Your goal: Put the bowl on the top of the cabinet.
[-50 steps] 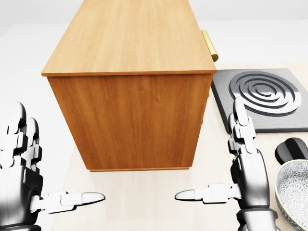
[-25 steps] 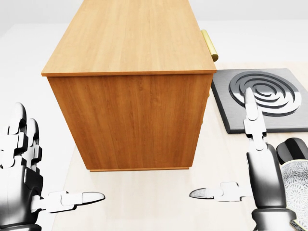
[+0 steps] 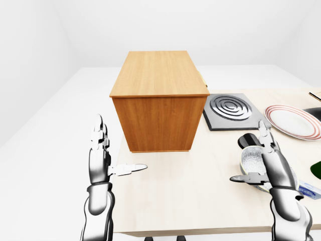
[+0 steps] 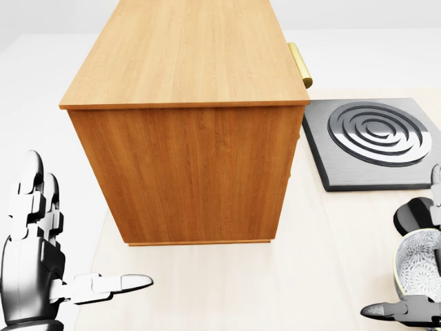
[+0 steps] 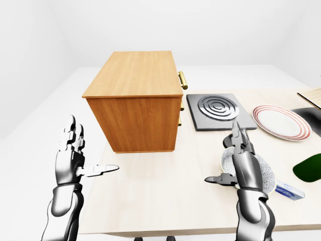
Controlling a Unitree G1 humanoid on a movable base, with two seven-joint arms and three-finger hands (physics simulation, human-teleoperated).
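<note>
The left robot hand [image 3: 103, 158] hangs over the table's [image 3: 190, 196] left edge, fingers upright, thumb splayed, holding nothing; it is best kept out of the way there. In the middle stands the cabinet [image 3: 159, 100], a plain wooden box with a warm grain, a flat top and a brass handle on its right side. Right of it lies a dark square hob plate [image 3: 229, 110] with raised concentric rings. The bowl [image 3: 253, 161] sits on the table well right of the cabinet, rounded, pale, with a fine grey pattern inside (likely ceramic, so slippery). The right robot hand [image 5: 239, 163] is open beside it, fingers up along its near wall, thumb out, not yet closed. My advice: bring the fingers over the rim, pinch the wall firmly, and lift high enough to clear the cabinet's top edge.
</note>
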